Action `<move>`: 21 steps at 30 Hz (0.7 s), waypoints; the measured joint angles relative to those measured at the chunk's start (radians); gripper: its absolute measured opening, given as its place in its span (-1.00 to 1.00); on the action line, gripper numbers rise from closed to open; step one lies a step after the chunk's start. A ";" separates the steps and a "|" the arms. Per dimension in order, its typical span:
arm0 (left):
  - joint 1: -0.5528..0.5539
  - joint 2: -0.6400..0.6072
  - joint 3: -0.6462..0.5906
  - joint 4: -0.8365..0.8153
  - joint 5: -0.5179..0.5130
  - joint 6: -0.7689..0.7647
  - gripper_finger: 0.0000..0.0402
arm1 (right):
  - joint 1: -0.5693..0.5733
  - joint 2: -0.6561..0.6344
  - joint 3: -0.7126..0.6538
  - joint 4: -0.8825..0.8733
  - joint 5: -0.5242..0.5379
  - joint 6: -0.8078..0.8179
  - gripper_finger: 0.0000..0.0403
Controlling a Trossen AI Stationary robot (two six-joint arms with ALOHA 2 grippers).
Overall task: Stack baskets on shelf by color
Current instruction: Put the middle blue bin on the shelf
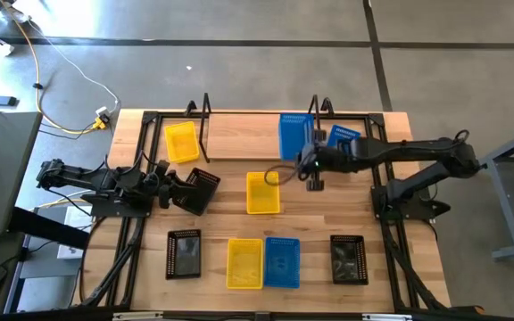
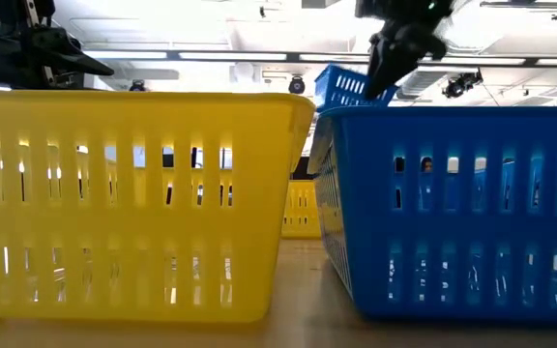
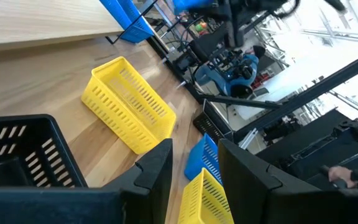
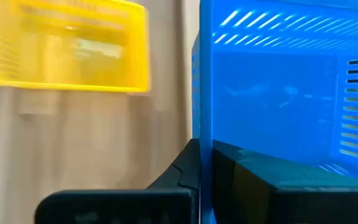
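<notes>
While the right gripper (image 1: pixel 313 171) reached in over the middle-back of the table, its fingers stood clamped on one wall of a blue basket (image 1: pixel 294 135) — the right wrist view showed that blue wall (image 4: pixel 278 87) pinched between the two dark fingers. That basket sat over the right part of the shelf (image 1: pixel 248 135), a light plank between black wire brackets along the table's far edge, with a second blue basket (image 1: pixel 343 137) just beside it near the right bracket. One yellow basket (image 1: pixel 181 142) lay on the table just left of the shelf. On the left side of the table the left gripper (image 1: pixel 178 191) held nothing, its fingers part open above a black basket (image 1: pixel 199 190) lying askew; the left wrist view showed that basket clear of the fingers. Another yellow basket (image 1: pixel 262 193) lay loose mid-table, between the two grippers. Along the near edge ran a row — black basket (image 1: pixel 184 253), yellow basket (image 1: pixel 244 263), blue basket (image 1: pixel 282 262) touching it, then a black basket (image 1: pixel 348 259) well apart to the right.
</notes>
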 joint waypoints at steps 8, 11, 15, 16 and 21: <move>0.000 0.001 0.000 0.000 0.003 -0.001 -0.42 | -0.171 0.089 0.000 0.022 -0.105 -0.064 -1.00; 0.000 0.001 0.000 0.000 0.002 -0.001 -0.42 | -0.206 0.134 0.000 0.021 -0.126 -0.095 -1.00; 0.000 0.000 0.000 0.000 0.002 -0.001 -0.42 | -0.236 0.184 0.000 0.019 -0.173 -0.112 -1.00; 0.000 0.001 0.000 0.000 0.002 -0.002 -0.42 | -0.240 0.196 0.000 0.021 -0.179 -0.113 -1.00; 0.000 0.000 0.000 0.000 0.002 -0.001 -0.42 | -0.257 0.254 0.000 0.031 -0.201 -0.140 -1.00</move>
